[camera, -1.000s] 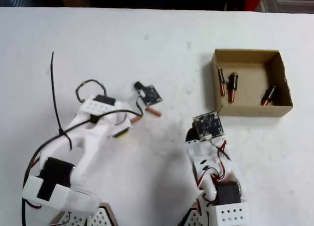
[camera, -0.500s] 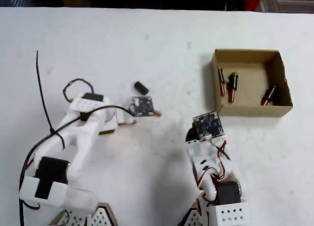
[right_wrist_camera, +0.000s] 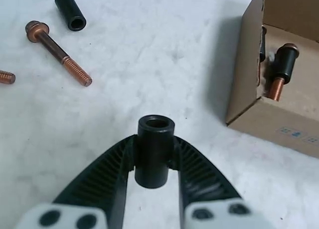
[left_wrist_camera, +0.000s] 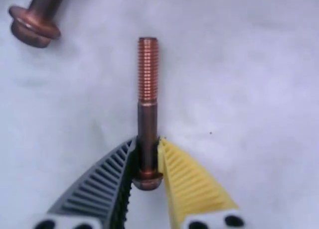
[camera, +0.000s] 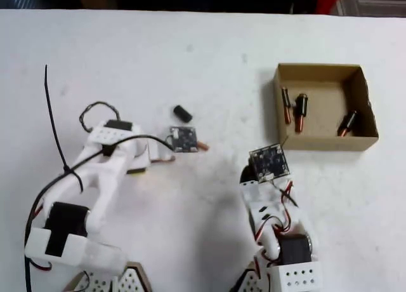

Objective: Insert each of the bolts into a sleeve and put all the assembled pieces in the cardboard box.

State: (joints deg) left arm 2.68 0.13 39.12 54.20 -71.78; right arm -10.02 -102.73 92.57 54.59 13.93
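**Ana:** White counter all round, wasn't it? What did each arm have?

**Ben:** The left pincer was clamped on a copper-coloured threaded metal bolt, close by its head, with the thread pointing away. The bolt sat low over the counter (whether it touched, I couldn't tell). The right pincer was gripping a short black cylindrical sleeve round its middle, open bore toward the wrist camera.

**Ana:** And the rest?

**Ben:** A second copper bolt lay loose near a spare black sleeve, close to the left arm. The open brown cardboard box stood near the right arm, with assembled pieces lying inside.

**Ana:** What could have gone wrong from there?

**Ben:** Alignment, I'd judge. The bolt was held at one end only, so if its tip caught the sleeve's rim it could have swung in the pincer or been pushed back out. The sleeve looked smooth and round (not much for ribbed fingers to bite), so an off-axis shove might have twisted it. And the loose bolt lay near the held one, where a careless sweep could have sent it rolling.
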